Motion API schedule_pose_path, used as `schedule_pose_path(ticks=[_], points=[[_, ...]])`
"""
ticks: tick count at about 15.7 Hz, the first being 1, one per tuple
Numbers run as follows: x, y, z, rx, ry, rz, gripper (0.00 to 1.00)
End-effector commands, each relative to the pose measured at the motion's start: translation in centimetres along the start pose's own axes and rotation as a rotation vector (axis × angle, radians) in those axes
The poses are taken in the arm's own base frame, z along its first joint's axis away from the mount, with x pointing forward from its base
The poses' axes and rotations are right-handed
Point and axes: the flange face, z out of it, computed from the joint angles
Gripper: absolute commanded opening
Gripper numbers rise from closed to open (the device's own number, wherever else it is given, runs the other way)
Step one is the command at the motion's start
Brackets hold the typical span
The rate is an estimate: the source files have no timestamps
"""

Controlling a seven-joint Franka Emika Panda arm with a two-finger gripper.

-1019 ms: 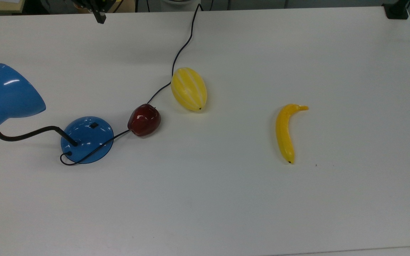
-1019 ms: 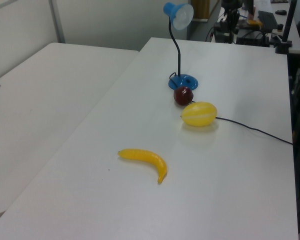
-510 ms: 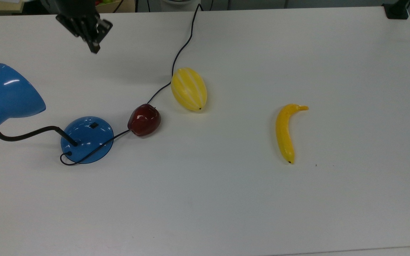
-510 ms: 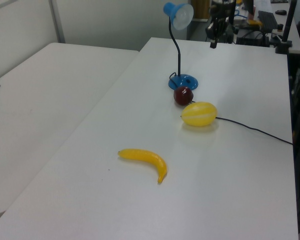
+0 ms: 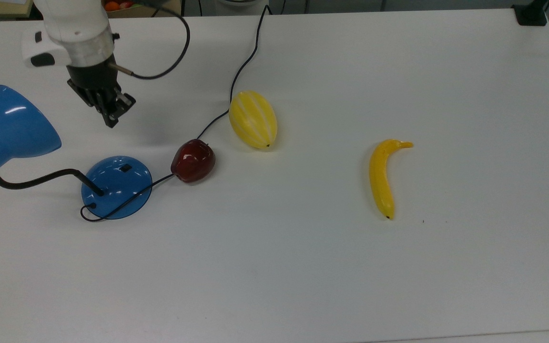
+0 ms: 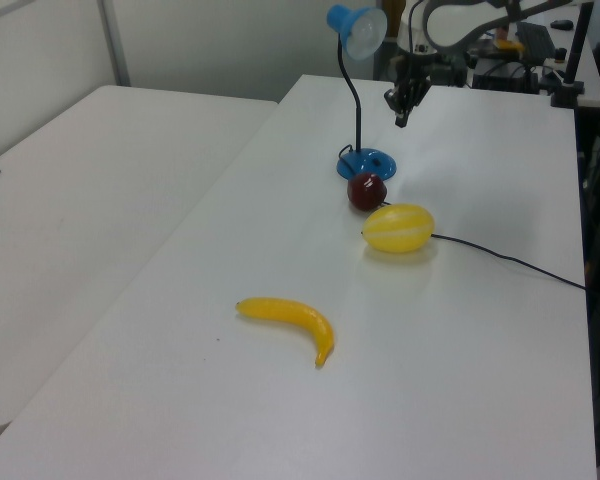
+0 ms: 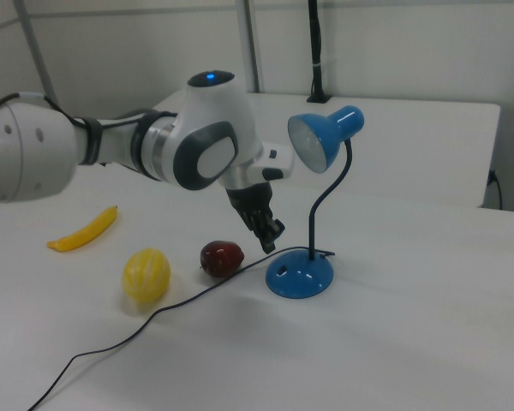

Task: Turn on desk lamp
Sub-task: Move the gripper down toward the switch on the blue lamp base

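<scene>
The counter [image 5: 303, 267] carries the lamp [image 5: 12, 128], a melon [image 5: 253, 119], a banana [image 5: 382, 177] and an apple [image 5: 193, 160]. The lamp sits at the top view's left: shade up, base [image 5: 116, 186] flat, with the switch [image 5: 125, 167] on the base's top. The end effector [image 5: 111, 120] hangs above the counter, tips down, fingers pressed together and holding nothing. The switch lies just below it in the top view's frame, and lower down. No containers here.
</scene>
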Motion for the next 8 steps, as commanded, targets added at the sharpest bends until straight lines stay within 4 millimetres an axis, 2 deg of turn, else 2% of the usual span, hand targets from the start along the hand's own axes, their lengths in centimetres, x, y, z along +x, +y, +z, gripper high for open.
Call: schedule_pose_path(ticks=[1,8], points=[[0.7,-0.7,2.4,-0.029,0.033,0.033,0.00],[1.2,-1.4,4.9,-0.015,0.078,0.052,0.00]])
